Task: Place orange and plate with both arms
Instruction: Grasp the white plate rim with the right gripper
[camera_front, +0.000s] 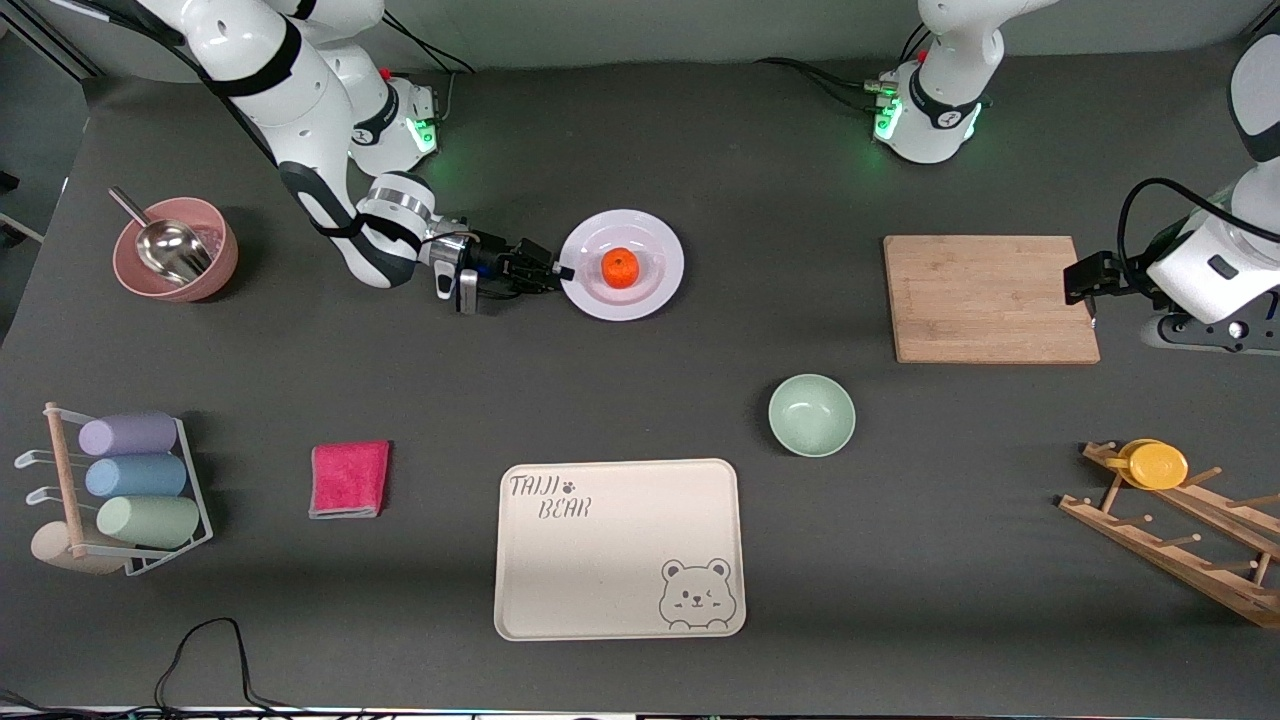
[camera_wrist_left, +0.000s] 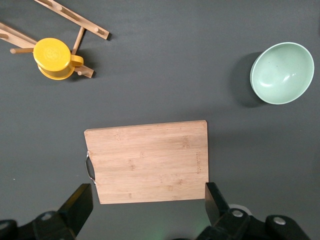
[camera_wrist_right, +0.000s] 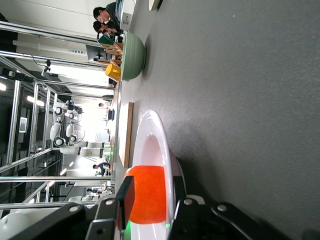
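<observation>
Orange (camera_front: 621, 267) sits in the middle of the plate (camera_front: 655, 240), and the plate rests flat on the dark table (camera_front: 640, 400), toward the right arm's end from the cutting board (camera_front: 990, 298). The right gripper (camera_front: 562, 272) lies low and sideways at the plate's edge, its fingers (camera_wrist_right: 175, 192) still part open around the white rim; the right wrist view shows one finger above the rim and one below it, with the fruit just past them.

The left gripper (camera_wrist_left: 147, 200) hovers over the edge of the cutting board, fingers (camera_wrist_left: 80, 200) spread wide and holding nothing; that arm waits.

The grip will be a thin bite on a glossy rim, so the plate could slip or swing down once lifted, I judge. Any tilt would set the round orange rolling off the shallow well. A drag instead of a lift could push the plate away across the mat.

Nearer the front camera than the plate lie a pale green bowl (camera_front: 811, 414), a beige bear tray (camera_front: 620, 548) and a pink cloth (camera_front: 349, 478). A pink bowl with a metal scoop (camera_front: 175, 248) stands beside the right arm, a rack of pastel cups (camera_front: 130, 490) nearer the camera from it. A yellow cup (camera_front: 1152, 464) rests on a wooden rack (camera_front: 1180, 530). The right wrist view catches a bright lab with people in the distance.
</observation>
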